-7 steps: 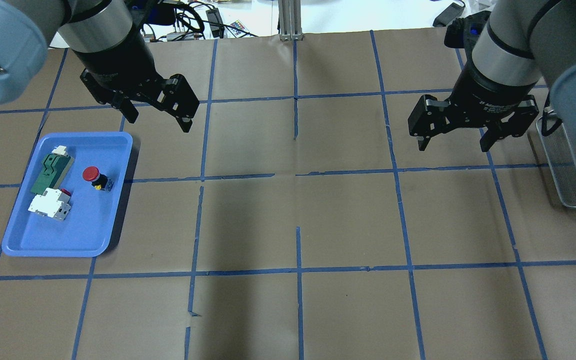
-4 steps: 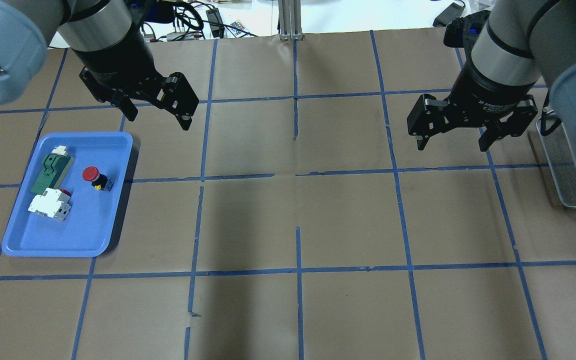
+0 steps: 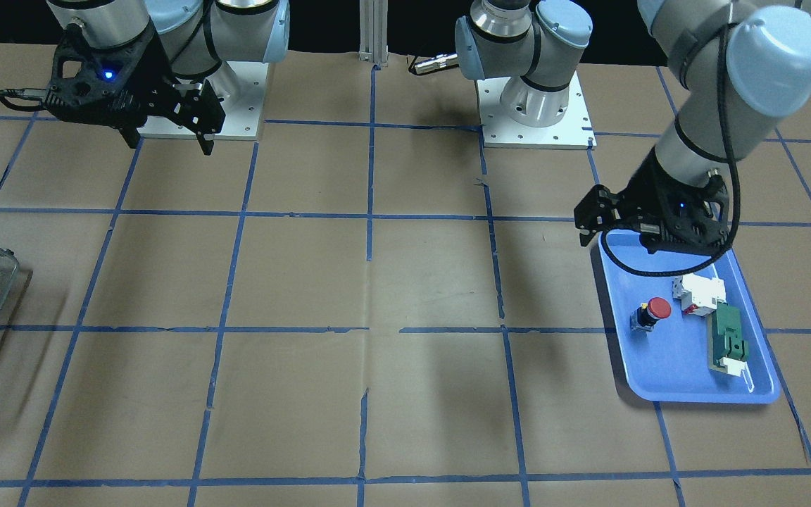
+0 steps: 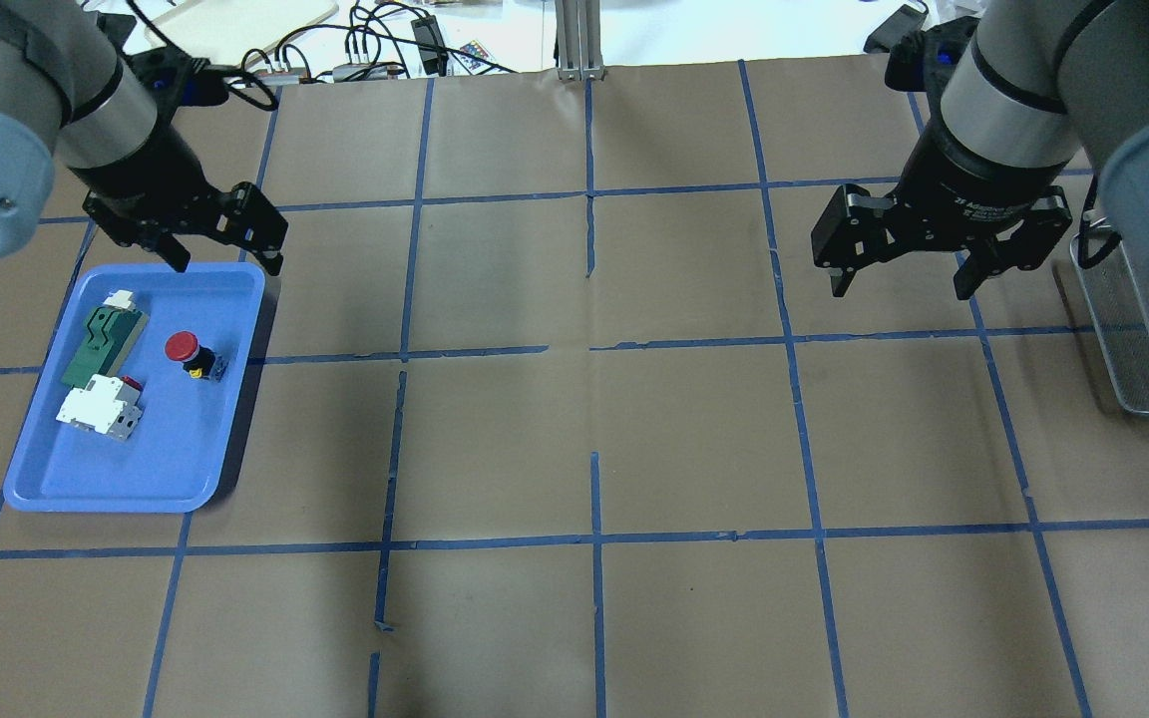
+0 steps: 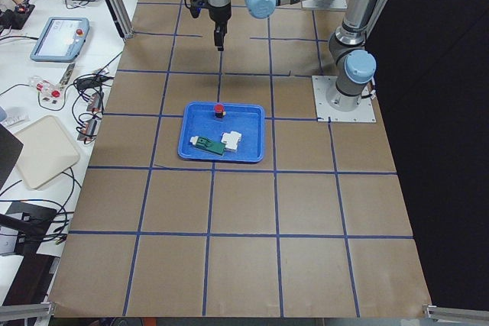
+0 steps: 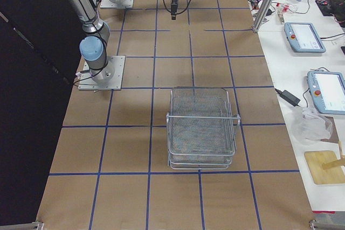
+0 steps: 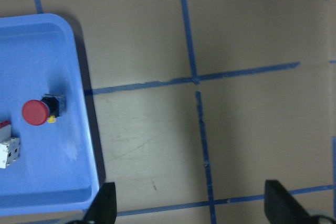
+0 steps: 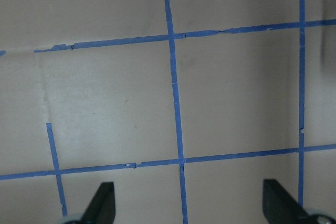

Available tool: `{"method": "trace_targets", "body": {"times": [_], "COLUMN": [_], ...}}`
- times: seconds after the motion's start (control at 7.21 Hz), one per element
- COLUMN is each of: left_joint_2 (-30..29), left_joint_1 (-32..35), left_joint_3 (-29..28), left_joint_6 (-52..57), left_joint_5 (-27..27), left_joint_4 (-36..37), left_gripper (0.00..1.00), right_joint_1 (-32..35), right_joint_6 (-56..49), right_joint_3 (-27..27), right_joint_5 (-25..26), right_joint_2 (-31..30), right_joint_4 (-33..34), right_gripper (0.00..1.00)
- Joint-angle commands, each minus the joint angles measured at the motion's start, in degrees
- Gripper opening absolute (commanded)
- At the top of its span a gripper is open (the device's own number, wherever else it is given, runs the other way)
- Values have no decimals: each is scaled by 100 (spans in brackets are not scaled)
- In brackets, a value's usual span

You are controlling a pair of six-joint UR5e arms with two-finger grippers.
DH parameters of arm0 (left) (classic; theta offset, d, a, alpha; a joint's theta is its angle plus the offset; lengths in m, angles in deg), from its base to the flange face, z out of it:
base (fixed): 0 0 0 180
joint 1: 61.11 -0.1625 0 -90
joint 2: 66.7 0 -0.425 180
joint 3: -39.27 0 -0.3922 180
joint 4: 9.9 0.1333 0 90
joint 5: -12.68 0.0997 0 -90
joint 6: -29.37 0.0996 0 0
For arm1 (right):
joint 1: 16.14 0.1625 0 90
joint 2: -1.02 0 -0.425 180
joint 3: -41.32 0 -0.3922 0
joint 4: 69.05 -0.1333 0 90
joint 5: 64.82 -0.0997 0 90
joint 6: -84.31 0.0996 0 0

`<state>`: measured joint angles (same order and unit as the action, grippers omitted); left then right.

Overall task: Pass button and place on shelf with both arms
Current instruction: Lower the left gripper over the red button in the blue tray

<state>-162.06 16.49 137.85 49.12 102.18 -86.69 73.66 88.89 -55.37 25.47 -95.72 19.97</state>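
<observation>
The button (image 4: 184, 349), red cap on a dark body, stands upright in the blue tray (image 4: 136, 479), near its right rim. It also shows in the front view (image 3: 656, 310), the left wrist view (image 7: 35, 112) and the left side view (image 5: 218, 108). My left gripper (image 4: 228, 263) is open and empty, hanging over the tray's far right corner, above and beyond the button. My right gripper (image 4: 901, 289) is open and empty over bare table on the right. The wire shelf (image 4: 1133, 339) stands at the right edge, seen whole in the right side view (image 6: 202, 127).
A white block (image 4: 101, 409) and a green flat part (image 4: 101, 344) lie in the tray left of the button. Cables (image 4: 365, 50) lie beyond the table's far edge. The table is brown paper with blue tape lines.
My left gripper has moved left and toward the tray, from the table's upper left squares to the tray's far right corner. It stays open. The right gripper has barely moved.
</observation>
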Motion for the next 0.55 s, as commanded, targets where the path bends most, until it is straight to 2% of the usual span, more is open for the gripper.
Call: {"method": "trace_targets", "body": {"times": [0.0,0.14,0.42], "left_joint_2": [-585,-893,-1202], "left_joint_1": [-655,-814,-869], "left_joint_3": [485,608,793], "left_joint_6": [1472,2123,2270], "left_joint_5": [15,15,50], "left_joint_4": [1344,1734,2124], "left_gripper": [100,100,100], "right_joint_1": [-33,-24,-41], "right_joint_6": [7,7,-1], "right_joint_3": [1,-17,-148], "right_joint_5": [41,76,6], "right_joint_2": [15,6,6], "right_joint_4": [-16,-60,-52], "right_gripper": [100,100,100]}}
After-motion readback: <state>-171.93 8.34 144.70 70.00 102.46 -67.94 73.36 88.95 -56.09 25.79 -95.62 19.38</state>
